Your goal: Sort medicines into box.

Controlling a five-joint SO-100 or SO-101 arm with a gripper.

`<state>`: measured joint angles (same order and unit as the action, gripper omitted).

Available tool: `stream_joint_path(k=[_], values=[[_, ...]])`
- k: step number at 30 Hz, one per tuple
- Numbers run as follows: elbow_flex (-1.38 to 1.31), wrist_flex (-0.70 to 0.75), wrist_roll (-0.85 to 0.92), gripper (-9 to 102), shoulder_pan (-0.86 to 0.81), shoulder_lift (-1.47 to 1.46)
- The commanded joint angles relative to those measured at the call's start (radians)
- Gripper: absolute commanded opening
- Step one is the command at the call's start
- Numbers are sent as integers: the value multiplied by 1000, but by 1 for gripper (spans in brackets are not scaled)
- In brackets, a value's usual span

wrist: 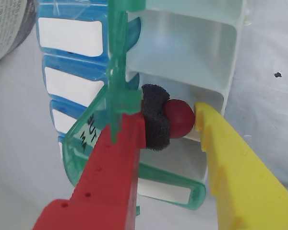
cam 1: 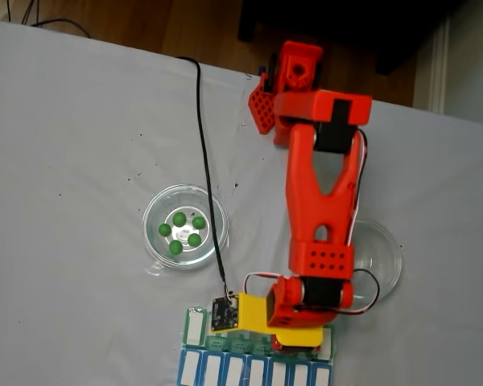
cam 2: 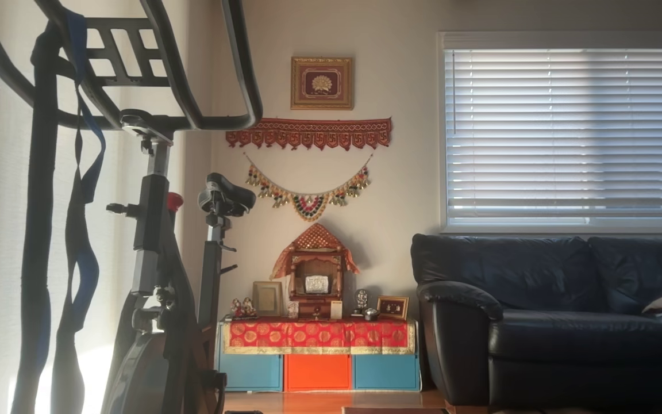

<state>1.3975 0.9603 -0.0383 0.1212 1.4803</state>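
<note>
In the wrist view the gripper is clamped on a glossy red ball, pinched between a black foam pad on the red finger and the tip of the yellow finger. The ball hangs right at the mouth of an open white compartment of the green-and-white pill box; I cannot tell whether it touches the wall. A raised translucent green lid stands just left of the red finger, with black letters on it that are partly hidden (they look like "TU" over "MA"). Beyond it, the blue-and-white row shows closed lids with blank white labels.

In the fixed view the orange arm reaches down the picture and covers most of the box, whose near neighbour, the blue row, lies along the bottom edge. Left of the arm a round glass dish holds five green balls clustered at its middle. A second glass dish sits right of the arm, partly hidden by it; nothing can be made out in its visible part. A black cable runs across the white table and over the first dish's rim.

The other view shows a room: an exercise bike nearest, then a dark sofa, and a small shrine against the far wall.
</note>
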Motion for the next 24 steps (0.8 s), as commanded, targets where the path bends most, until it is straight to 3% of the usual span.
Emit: stream_joint_path(k=[1,7,17,24], values=[[-110,-34,-3,1,3,18],[-71,-51,6,2,5,58],[-5,-25,29,25,12,138],[18,-28,35,27,15,158]])
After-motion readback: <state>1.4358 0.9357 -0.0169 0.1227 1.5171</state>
